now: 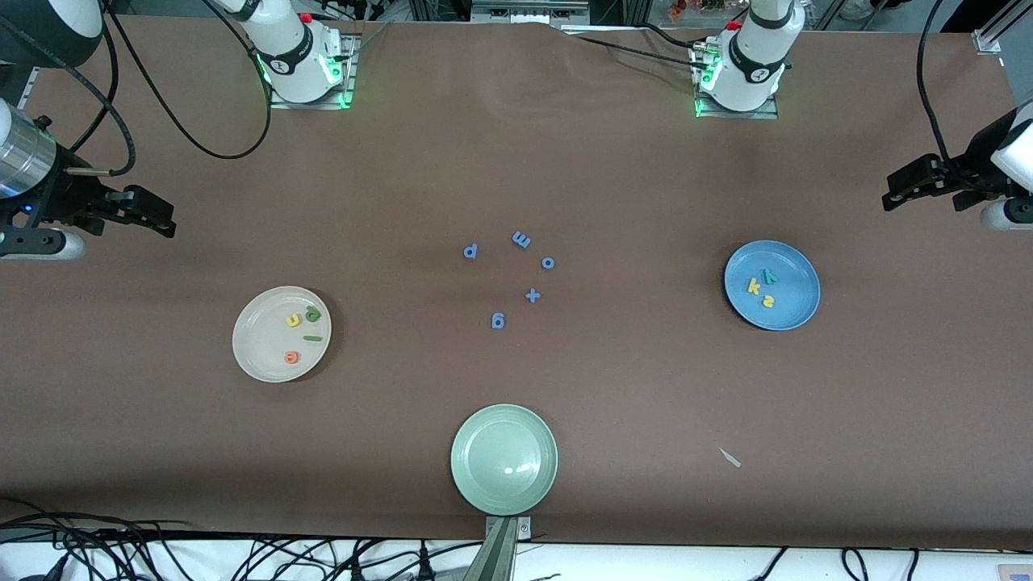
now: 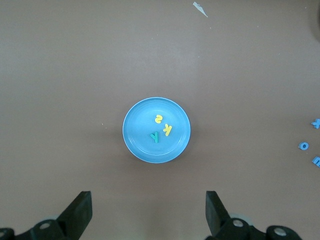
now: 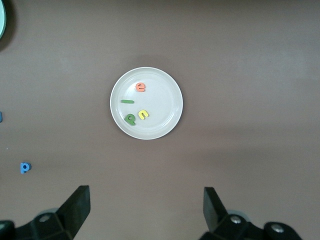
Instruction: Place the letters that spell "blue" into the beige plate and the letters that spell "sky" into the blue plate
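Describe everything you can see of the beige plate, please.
The beige plate is round, shallow and cream-coloured, with a smooth, slightly glossy look and a low raised rim. It sits flat on the brown table, toward the right arm's end. Four small foam letters lie inside it, apart from one another: a yellow u, a green b, a thin green l and an orange e. No gripper touches it.

Even overhead light, soft shadows, glare on green plate [image 1: 484, 476], sharp focus
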Tool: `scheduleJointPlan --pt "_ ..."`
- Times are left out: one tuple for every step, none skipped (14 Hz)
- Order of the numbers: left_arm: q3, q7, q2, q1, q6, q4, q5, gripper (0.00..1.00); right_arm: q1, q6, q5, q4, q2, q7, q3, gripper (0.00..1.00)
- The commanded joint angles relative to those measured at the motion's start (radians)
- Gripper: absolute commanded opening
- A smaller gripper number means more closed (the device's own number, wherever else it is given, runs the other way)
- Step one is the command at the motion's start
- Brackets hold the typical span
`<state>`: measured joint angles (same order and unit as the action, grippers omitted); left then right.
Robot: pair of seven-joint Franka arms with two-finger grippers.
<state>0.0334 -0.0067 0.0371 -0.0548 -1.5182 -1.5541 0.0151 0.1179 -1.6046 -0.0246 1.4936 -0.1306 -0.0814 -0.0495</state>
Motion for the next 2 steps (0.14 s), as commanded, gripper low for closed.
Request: scheduleJointPlan --pt "0.002 0.025 -0.006 -0.007 0.001 -0.001 -0.023 1.00 -0.007 -0.009 0.015 0.028 0.028 -0.011 0.004 1.00" --pt "0.002 0.021 0.003 -0.007 0.001 -0.001 -0.024 1.00 -0.007 -0.012 0.015 0.027 0.026 -0.011 0.004 1.00"
